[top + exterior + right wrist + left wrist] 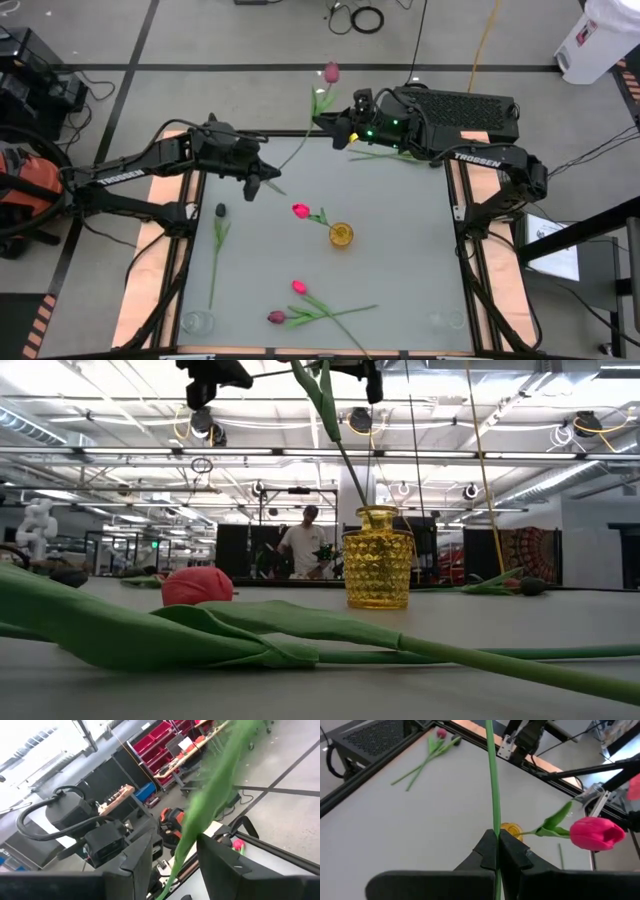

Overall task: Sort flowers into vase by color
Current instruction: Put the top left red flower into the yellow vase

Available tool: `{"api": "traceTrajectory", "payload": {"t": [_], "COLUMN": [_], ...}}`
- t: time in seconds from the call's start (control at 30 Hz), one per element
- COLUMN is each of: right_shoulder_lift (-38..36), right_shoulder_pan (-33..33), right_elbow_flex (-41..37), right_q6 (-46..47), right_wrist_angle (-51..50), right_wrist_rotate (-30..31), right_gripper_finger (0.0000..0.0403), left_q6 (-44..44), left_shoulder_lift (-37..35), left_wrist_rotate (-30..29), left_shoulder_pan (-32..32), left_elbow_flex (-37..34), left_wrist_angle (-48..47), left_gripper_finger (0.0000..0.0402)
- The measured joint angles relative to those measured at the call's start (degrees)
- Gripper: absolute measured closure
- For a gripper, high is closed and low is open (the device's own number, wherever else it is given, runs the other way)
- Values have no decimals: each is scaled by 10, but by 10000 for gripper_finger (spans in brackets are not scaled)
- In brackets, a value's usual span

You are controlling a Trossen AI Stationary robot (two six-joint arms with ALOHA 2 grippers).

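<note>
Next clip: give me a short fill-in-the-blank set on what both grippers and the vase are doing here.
1. The left gripper is shut on a green ____.
2. The right gripper's fingers stand on either side of that flower's ____.
3. The flower's head is ____.
4. The yellow vase holds ____ flower.

Missing words: stem; leaf; pink; one

Flowers [300,211]: seven counted, one held clear of the bench [400,260], five lying on it, one standing in the vase. Yellow vase [340,236]: one. Arms [130,176]: two.
</note>
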Motion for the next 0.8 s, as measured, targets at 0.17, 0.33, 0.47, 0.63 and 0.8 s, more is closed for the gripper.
{"api": "traceTrajectory", "payload": {"t": [0.17, 0.33, 0.47, 0.63, 0.8], "right_shoulder_lift": [0, 0, 0, 0, 0], "right_shoulder_pan": [0, 0, 0, 0, 0], "right_elbow_flex": [0, 0, 0, 0, 0], "right_q6": [2, 2, 2, 2, 2], "right_wrist_angle": [0, 0, 0, -1, -1], "right_wrist_rotate": [6, 7, 7, 7, 7], "right_gripper_finger": [257, 257, 257, 257, 274], "left_q6": [14, 25, 25, 28, 29], "left_shoulder_lift": [0, 0, 0, 0, 0], "left_wrist_rotate": [18, 27, 27, 26, 14], "left_shoulder_pan": [-8, -20, -22, -22, -22], "left_elbow_flex": [0, 0, 0, 0, 0], "left_wrist_angle": [1, 1, 0, 0, 0], "left_gripper_finger": [399, 399, 399, 399, 399]}}
